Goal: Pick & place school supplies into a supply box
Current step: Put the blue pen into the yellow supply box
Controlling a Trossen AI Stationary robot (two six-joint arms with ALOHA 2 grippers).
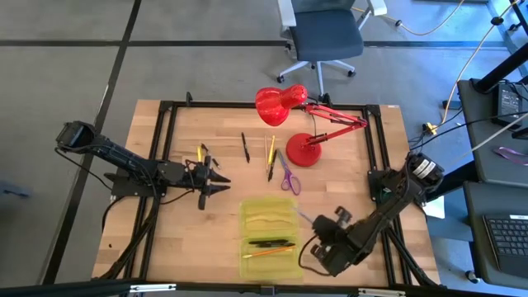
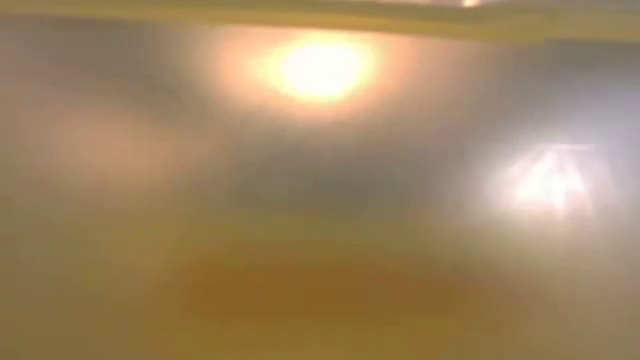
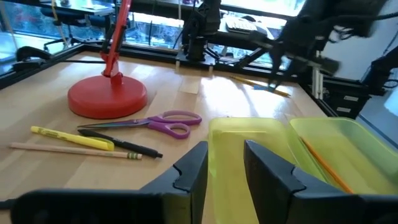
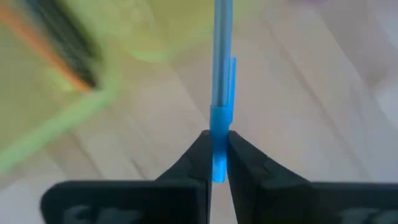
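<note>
Pinching translucent blue pen, right gripper

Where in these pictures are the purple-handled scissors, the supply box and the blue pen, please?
purple-handled scissors (image 3: 163,122): left wrist view, on the handle loops.
supply box (image 1: 245,221): high view, on its left rim.
blue pen (image 4: 222,56): right wrist view, on the barrel above the right gripper (image 4: 217,155), which is shut on it.

Translucent yellow-green supply box, red desk lamp, purple-handled scissors, blue pen between dark fingers, pale wooden table
</note>
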